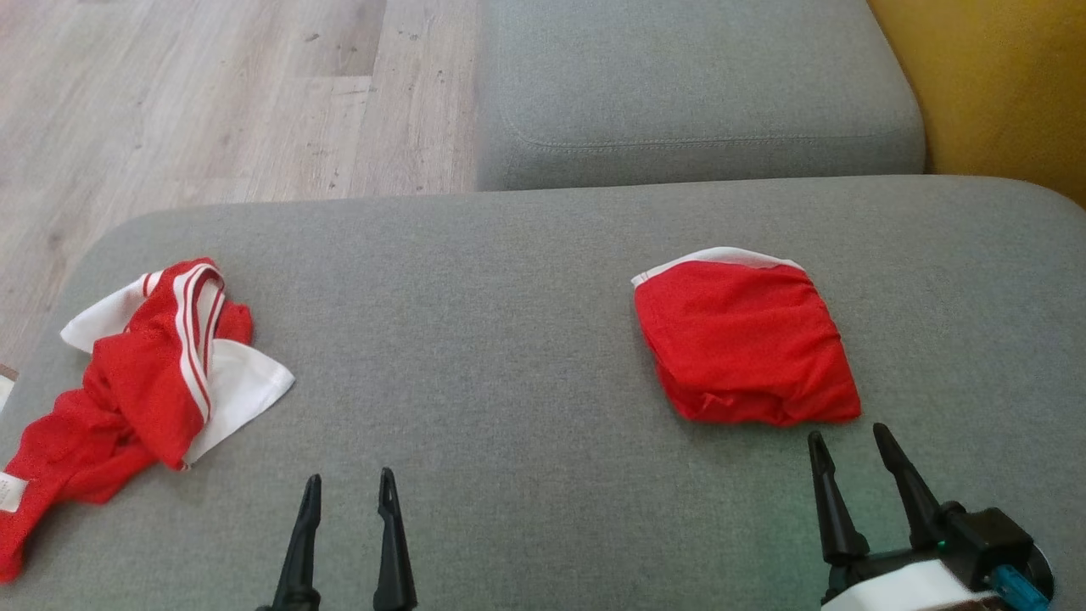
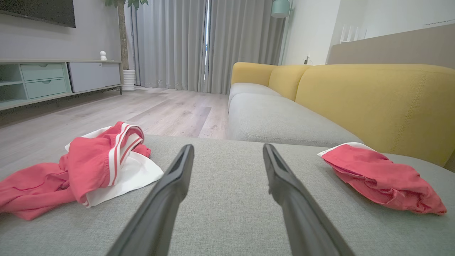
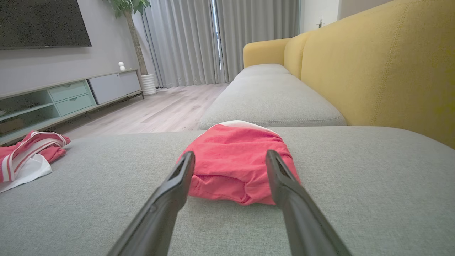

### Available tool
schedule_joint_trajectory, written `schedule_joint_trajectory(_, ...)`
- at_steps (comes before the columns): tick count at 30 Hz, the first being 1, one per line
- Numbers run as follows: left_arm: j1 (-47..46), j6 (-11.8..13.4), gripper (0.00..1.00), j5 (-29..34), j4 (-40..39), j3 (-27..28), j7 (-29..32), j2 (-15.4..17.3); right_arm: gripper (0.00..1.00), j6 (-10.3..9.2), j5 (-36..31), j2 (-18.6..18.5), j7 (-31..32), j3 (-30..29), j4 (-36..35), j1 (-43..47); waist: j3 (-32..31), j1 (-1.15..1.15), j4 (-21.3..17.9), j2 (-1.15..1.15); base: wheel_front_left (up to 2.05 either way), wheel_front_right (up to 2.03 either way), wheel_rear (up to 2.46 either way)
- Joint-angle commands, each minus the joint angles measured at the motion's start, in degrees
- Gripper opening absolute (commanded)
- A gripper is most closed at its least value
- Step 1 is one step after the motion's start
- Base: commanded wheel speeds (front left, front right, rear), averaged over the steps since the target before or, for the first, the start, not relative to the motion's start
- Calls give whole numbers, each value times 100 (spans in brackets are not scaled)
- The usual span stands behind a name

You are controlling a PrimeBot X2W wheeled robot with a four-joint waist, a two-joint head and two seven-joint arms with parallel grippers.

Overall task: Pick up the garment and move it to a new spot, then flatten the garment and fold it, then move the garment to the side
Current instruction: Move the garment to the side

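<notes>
Left gripper (image 1: pixel 349 477) and right gripper (image 1: pixel 849 433), both empty with fingers spread, hang over the near edge of the grey seat (image 1: pixel 509 297), apparently free for a fresh grasp. The folded red garment (image 1: pixel 747 344) lies on the seat's right half, just past the right gripper, seemingly set aside. A crumpled red-and-white garment (image 1: pixel 144 382) sprawls over the seat's left end, unobstructed. Beyond the seat's far edge are a second cushion (image 1: pixel 696 85), wooden floor (image 1: pixel 212 85) and yellow backrest (image 1: pixel 1001 85).

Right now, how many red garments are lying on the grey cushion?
2. The crumpled garment lies at the left edge; the folded garment lies on the right, just ahead of the right hand.
</notes>
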Motion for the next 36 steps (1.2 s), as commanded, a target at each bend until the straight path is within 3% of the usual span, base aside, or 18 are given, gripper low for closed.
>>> schedule_joint_trajectory(1,-167,-3,100,48,-188,212,-46,-26,100,39,-71,-12,-77,92,-223,-126,-8,0,-13,0,0,0,0)
schedule_joint_trajectory(36,-191,-125,100,220,-4,158,-46,-26,100,39,-84,-10,-78,108,-185,39,-124,0,-89,0,0,0,0)
